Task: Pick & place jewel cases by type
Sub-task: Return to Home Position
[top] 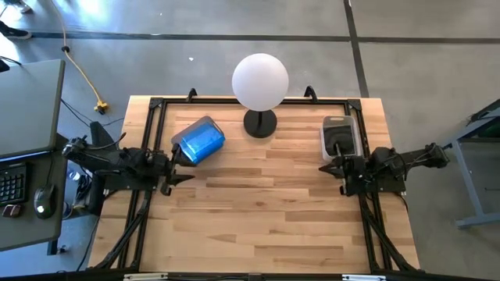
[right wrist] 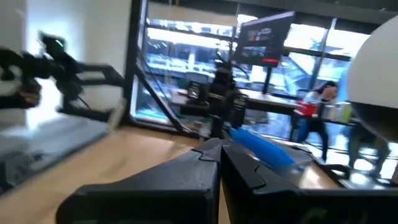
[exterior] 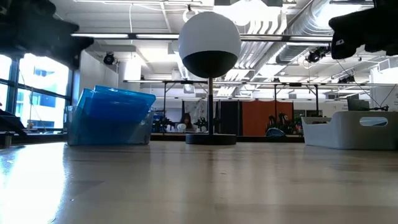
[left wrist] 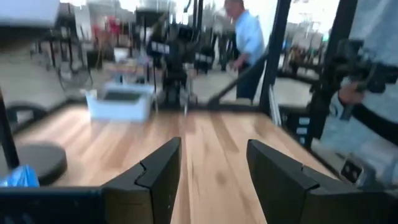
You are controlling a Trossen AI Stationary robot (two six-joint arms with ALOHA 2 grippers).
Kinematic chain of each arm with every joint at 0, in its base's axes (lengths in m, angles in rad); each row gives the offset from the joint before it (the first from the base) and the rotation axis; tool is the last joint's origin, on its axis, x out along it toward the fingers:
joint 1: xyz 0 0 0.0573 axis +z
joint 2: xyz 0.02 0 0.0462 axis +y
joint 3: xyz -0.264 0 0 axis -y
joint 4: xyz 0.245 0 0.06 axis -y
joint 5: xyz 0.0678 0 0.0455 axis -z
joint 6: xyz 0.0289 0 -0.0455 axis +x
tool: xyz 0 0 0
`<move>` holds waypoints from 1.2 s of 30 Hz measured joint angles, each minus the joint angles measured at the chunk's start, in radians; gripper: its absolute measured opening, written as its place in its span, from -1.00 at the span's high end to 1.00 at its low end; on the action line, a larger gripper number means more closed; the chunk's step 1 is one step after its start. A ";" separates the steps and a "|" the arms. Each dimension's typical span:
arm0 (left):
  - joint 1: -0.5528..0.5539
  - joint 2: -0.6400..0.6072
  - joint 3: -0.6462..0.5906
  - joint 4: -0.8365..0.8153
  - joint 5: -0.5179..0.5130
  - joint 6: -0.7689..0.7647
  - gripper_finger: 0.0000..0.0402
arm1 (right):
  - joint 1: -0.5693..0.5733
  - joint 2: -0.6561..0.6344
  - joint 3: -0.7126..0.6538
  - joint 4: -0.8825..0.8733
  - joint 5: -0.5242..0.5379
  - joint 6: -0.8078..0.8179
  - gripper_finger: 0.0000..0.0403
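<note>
The high view is showing black cases (top: 341, 141) in the upper-right bin (top: 338, 121), the low view only its wall; left end effector (left wrist: 211, 155) is gaping apart, right end effector (right wrist: 221, 149) pressing together.

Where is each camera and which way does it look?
High: above the table, looking down; left arm and right arm show.
Low: at table height, facing the blue cases; arm bits show.
Left wrist: on left arm, facing the grey bin; open left gripper shows.
Right wrist: on right arm, facing the blue cases; shut right gripper shows.
High and low share the lamp.
</note>
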 joint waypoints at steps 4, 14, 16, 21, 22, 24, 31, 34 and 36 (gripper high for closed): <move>-0.003 0.002 0.000 -0.050 0.006 -0.021 0.10 | 0.000 0.001 -0.001 -0.009 0.048 -0.035 0.99; -0.003 0.005 -0.002 -0.056 0.020 -0.021 0.10 | 0.000 0.002 -0.001 -0.016 0.065 0.015 0.98; -0.003 0.005 -0.002 -0.057 0.022 -0.021 0.10 | 0.000 0.002 -0.001 -0.016 0.065 0.015 0.98; -0.003 0.005 -0.002 -0.057 0.023 -0.021 0.10 | 0.000 0.002 -0.002 -0.016 0.065 0.015 0.99; -0.003 0.005 -0.002 -0.057 0.023 -0.021 0.10 | 0.000 0.002 -0.002 -0.016 0.065 0.014 0.98; -0.003 0.005 -0.002 -0.057 0.023 -0.021 0.10 | 0.000 0.002 -0.002 -0.016 0.065 0.013 0.97; -0.003 0.005 -0.002 -0.057 0.023 -0.021 0.10 | 0.000 0.002 -0.002 -0.016 0.065 0.014 0.98; -0.003 0.005 -0.002 -0.057 0.023 -0.021 0.10 | 0.000 0.002 -0.002 -0.016 0.065 0.013 0.99; -0.003 0.005 -0.002 -0.057 0.023 -0.021 0.10 | 0.000 0.002 -0.002 -0.016 0.065 0.013 0.99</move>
